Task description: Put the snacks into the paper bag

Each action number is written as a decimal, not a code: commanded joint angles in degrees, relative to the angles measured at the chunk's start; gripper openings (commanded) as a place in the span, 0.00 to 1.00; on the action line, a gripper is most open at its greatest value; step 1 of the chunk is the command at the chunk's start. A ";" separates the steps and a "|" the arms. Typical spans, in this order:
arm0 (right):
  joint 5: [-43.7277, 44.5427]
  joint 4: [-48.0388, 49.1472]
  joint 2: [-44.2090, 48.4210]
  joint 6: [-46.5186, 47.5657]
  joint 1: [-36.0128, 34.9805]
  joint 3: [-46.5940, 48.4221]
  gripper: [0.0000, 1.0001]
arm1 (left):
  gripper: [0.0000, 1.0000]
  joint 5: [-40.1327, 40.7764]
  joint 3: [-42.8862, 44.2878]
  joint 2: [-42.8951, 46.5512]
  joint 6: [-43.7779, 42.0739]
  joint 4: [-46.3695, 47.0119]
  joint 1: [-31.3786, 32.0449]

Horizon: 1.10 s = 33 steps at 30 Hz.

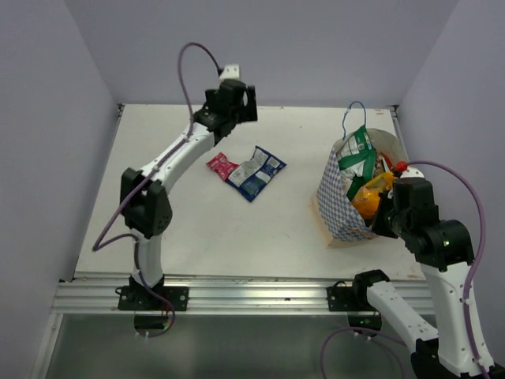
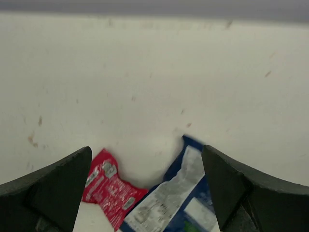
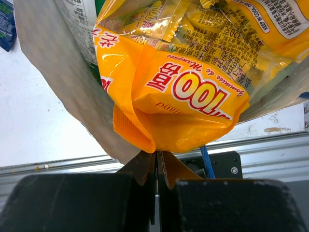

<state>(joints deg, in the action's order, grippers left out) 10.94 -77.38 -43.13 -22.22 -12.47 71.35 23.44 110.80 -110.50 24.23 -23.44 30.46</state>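
The paper bag [image 1: 341, 207] stands at the right side of the table [image 1: 197, 237], close by the right arm, and it looks well stuffed: a green-white packet [image 1: 359, 150] pokes out of the top and an orange packet [image 3: 178, 96] bulges at its mouth. Two snacks lie out in the middle of the table, the tiny pink packet [image 2: 110, 187] and the blue-white packet [image 2: 169, 200], touching at their corners. I'd say the job is down to this last pair, with the left arm about to fetch one. The left gripper [image 2: 146, 151] hangs above them, jaws spread wide and holding nothing. It needs to come down on one packet without dragging its neighbour. The right gripper [image 3: 157, 165] sits at the bag's mouth, jaws pressed together on a brown flap [image 3: 170, 169]; whether that is bag or packet I can't tell.
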 commanded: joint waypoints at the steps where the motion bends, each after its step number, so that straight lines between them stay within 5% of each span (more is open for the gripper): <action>1: -1.18 -1.98 -0.99 0.95 -0.19 1.16 0.00 | 1.00 -3.22 -8.39 -7.10 -5.31 -8.24 0.39; 10: -1.71 -1.19 -1.86 0.68 -0.19 -0.34 0.00 | 1.00 -7.44 -9.73 -12.19 -13.50 -1.44 0.57; 26: -2.50 1.01 -4.59 0.77 -0.19 -0.51 0.00 | 1.00 -18.25 -17.11 -12.99 -14.91 4.90 3.73; 33: -2.50 1.01 -4.15 -0.02 -0.19 -0.86 0.00 | 0.85 -18.78 -16.06 -15.36 -15.88 3.05 4.08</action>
<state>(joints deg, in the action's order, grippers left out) 10.48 -77.12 -47.20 -22.26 -12.47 70.96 6.46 93.41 -124.27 9.85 -20.62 34.54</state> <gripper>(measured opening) 0.010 0.891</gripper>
